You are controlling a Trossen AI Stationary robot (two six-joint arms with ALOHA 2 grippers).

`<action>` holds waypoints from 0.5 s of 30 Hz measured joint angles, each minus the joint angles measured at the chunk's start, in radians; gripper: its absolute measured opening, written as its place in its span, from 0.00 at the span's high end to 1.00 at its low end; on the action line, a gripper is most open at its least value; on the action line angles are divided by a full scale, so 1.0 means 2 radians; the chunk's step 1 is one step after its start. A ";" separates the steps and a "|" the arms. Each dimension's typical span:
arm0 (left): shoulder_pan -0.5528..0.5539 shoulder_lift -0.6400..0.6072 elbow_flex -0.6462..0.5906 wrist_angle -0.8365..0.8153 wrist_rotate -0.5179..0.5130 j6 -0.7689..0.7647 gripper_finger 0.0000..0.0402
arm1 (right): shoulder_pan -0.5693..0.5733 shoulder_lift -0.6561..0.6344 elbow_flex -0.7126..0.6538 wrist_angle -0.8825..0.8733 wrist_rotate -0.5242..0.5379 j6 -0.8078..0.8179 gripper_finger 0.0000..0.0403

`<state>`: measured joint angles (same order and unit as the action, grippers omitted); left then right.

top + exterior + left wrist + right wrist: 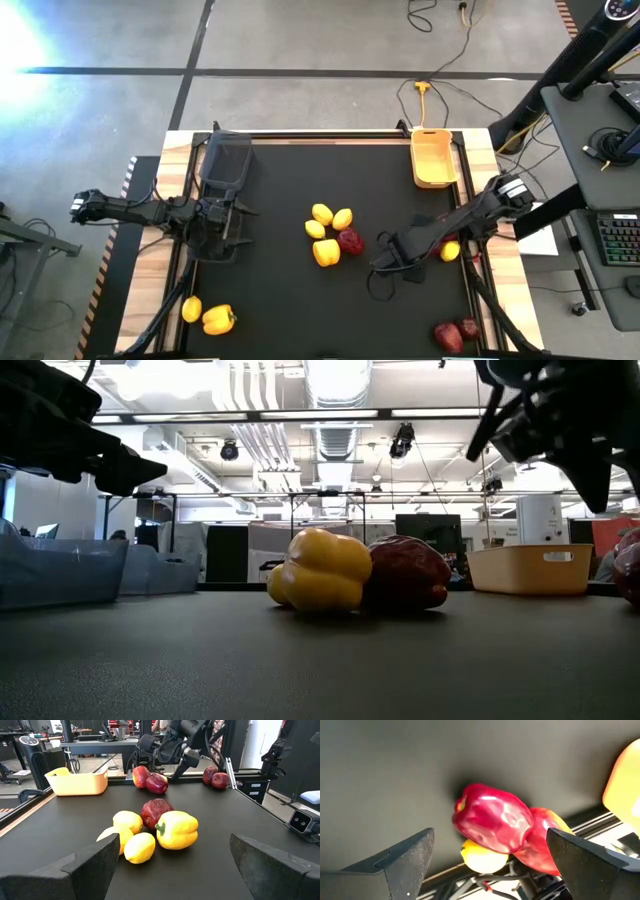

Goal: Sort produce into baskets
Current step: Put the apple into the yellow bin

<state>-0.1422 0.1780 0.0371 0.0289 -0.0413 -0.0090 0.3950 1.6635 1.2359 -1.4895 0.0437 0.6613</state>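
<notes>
Matte black covers the counter (pixel 290 310), framed by pale wood strips, and we read it from its left side across. At the near left edge sit a smooth yellow lemon (pixel 191 309) and a lobed, glossy yellow bell pepper (pixel 219 319), just beside each other. Farther back on the left stands the grey plastic basket (pixel 226 163), oblong and see-through. Our left tool (pixel 243 218) hovers beside it with its dark fingers spread and nothing between them.

At the centre we see a tight cluster: three oval lemons (pixel 322 213), a blocky yellow pepper (pixel 326 252) and a dark red pepper (pixel 350 241) touching it.

Right of that, our right tool (pixel 384 258) hangs with fingers spread wide, gripping nothing. Its wrist view shows a shiny red apple (pixel 492 819) against another reddish piece (pixel 540 842) and a lemon (pixel 480 859). At the back right stands the yellow-orange plastic basket (pixel 433 158), smooth-walled. Two round reddish fruits (pixel 458 333) lie at the near right corner.
</notes>
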 joint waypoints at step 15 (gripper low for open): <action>0.000 0.000 0.000 0.000 0.000 0.000 0.11 | 0.000 0.000 -0.105 0.026 0.004 -0.146 0.06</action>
<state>-0.1421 0.1780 0.0372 0.0288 -0.0410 -0.0090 0.3946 1.6642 1.0249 -1.4368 0.0524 0.3689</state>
